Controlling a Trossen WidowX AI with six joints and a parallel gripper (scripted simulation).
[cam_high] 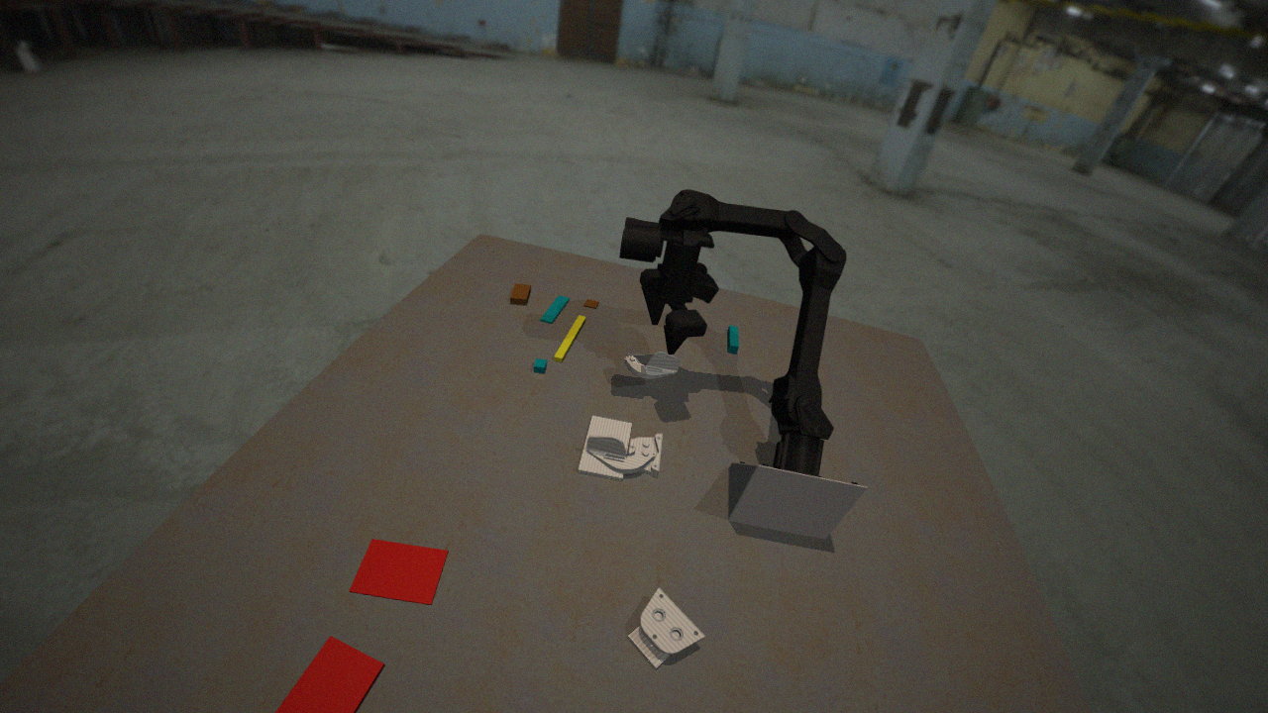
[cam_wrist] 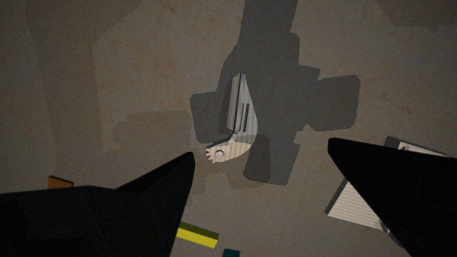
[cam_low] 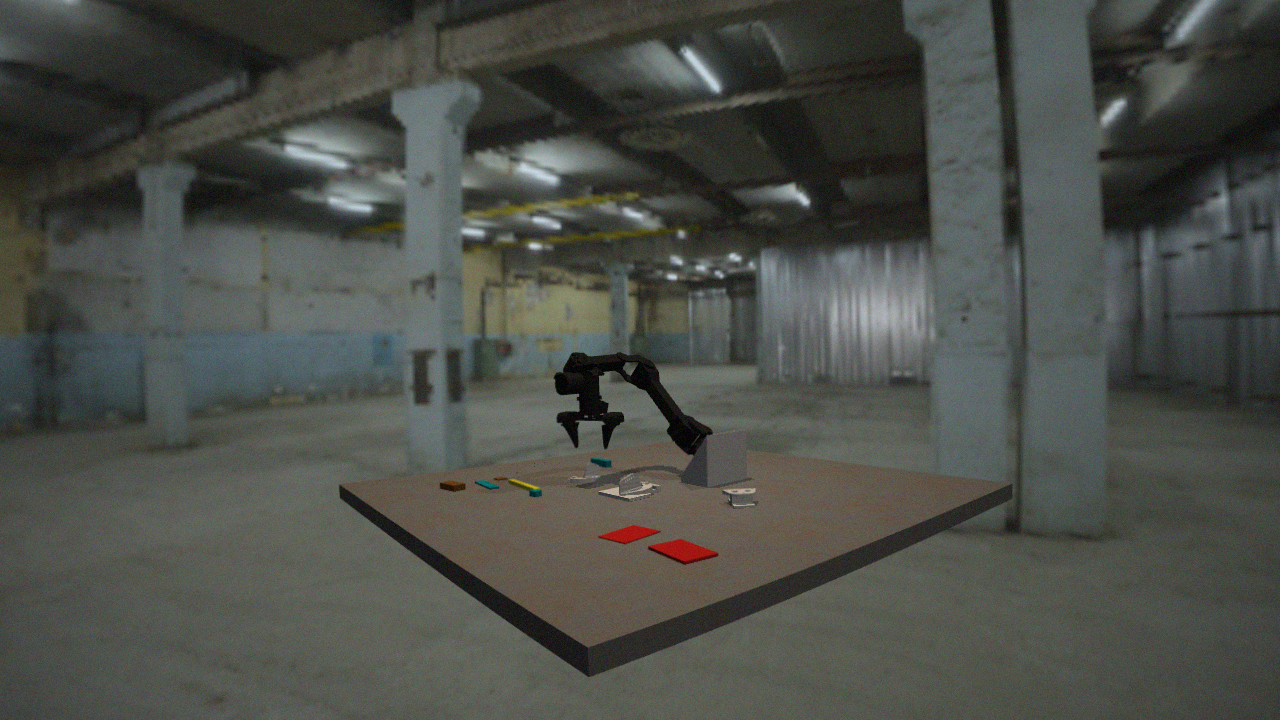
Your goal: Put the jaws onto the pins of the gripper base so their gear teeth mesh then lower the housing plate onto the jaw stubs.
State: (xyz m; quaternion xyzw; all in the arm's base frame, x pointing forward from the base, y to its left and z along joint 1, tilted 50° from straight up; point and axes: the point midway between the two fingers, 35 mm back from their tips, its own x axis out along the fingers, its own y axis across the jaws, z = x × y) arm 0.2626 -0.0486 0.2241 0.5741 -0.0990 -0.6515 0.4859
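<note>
My gripper [cam_high: 662, 337] [cam_low: 590, 446] [cam_wrist: 259, 151] is open and empty, pointing down above the loose jaw. This pale jaw [cam_high: 654, 365] [cam_wrist: 251, 125] lies on the table, partly in the arm's shadow; in the wrist view its toothed end is near the left fingertip. The gripper base [cam_high: 611, 427] [cam_wrist: 351, 207] lies nearer the top camera, partly hidden behind the right finger in the wrist view. Another jaw [cam_high: 627, 462] lies on the base; whether it is fully seated on a pin is unclear. The housing plate [cam_high: 672, 623] [cam_low: 740, 492] stands apart at the front, its two holes facing up.
A grey mount [cam_high: 792, 500] [cam_low: 726, 461] stands at the arm's foot. Two red squares [cam_high: 398, 571] [cam_high: 332, 675] lie front left. A yellow bar [cam_high: 570, 339] [cam_wrist: 197, 238], teal pieces [cam_high: 555, 309] [cam_high: 540, 364] [cam_high: 732, 340] and orange blocks [cam_high: 520, 294] [cam_high: 591, 304] lie farther back.
</note>
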